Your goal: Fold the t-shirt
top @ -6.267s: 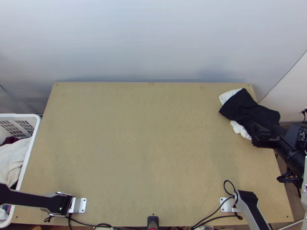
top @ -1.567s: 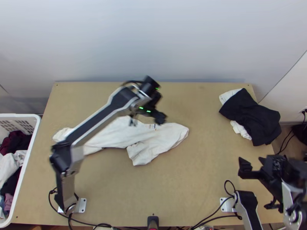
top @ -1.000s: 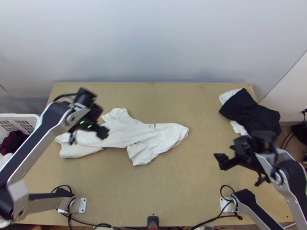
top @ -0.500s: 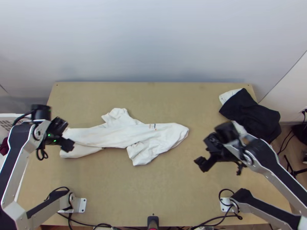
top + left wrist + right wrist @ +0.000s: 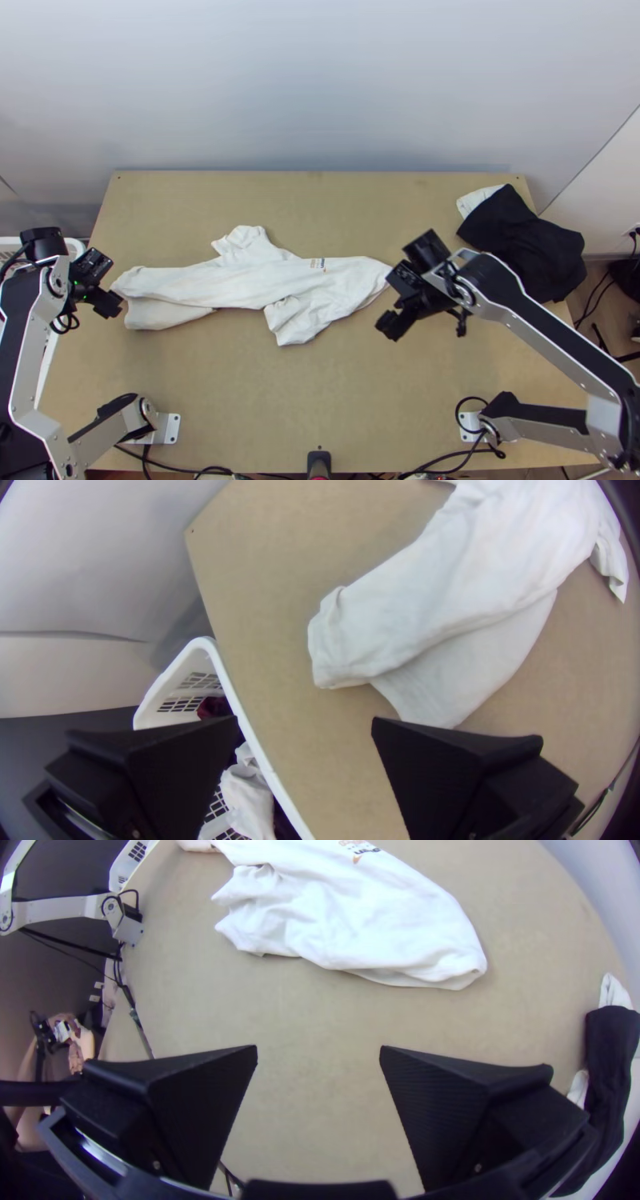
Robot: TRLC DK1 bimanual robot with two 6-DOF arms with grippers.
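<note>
Bunched lengthwise, the white t-shirt (image 5: 240, 284) lies across the table's left and middle, with a small print near its right part. My left gripper (image 5: 108, 302) hangs above the table's left edge, just left of the shirt. In the left wrist view the open left gripper (image 5: 305, 723) holds nothing, and the shirt (image 5: 440, 607) lies beyond it. My right gripper (image 5: 390, 324) is over the table just right of the shirt's right end. In the right wrist view the right gripper (image 5: 319, 1052) is open over bare wood, the shirt (image 5: 360, 913) farther off.
A black garment (image 5: 524, 244) lies on white cloth at the table's right back. Beside the table's left edge stands a white basket (image 5: 230, 693) holding clothes. Cables run along the near edge of the table (image 5: 320, 400).
The white shirt has come onto the table since the oldest frame. My left gripper has moved off it to the left edge. My right gripper has moved leftward from the right side toward the shirt.
</note>
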